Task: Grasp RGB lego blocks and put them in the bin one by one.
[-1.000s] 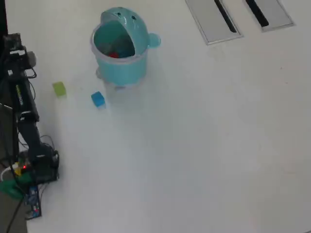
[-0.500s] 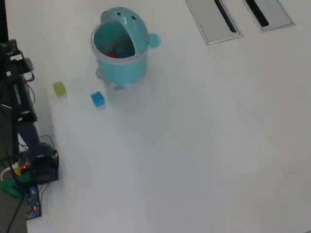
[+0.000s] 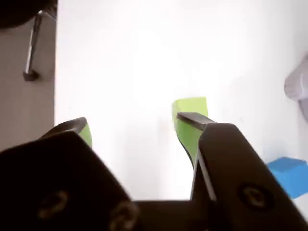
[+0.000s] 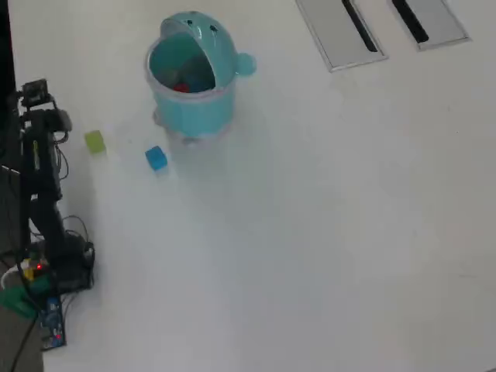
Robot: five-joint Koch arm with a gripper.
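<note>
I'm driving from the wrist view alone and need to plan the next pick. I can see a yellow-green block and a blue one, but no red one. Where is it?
Observer: In the overhead view, the red lego block lies inside the turquoise bin.
Operator: Is the bin open for another drop?
Observer: Yes, its domed lid is flipped back and the mouth is uncovered.
Operator: Which loose block sits nearer the bin?
Observer: The blue lego block. The yellow-green lego block lies further left in the overhead view, closer to the arm.
</note>
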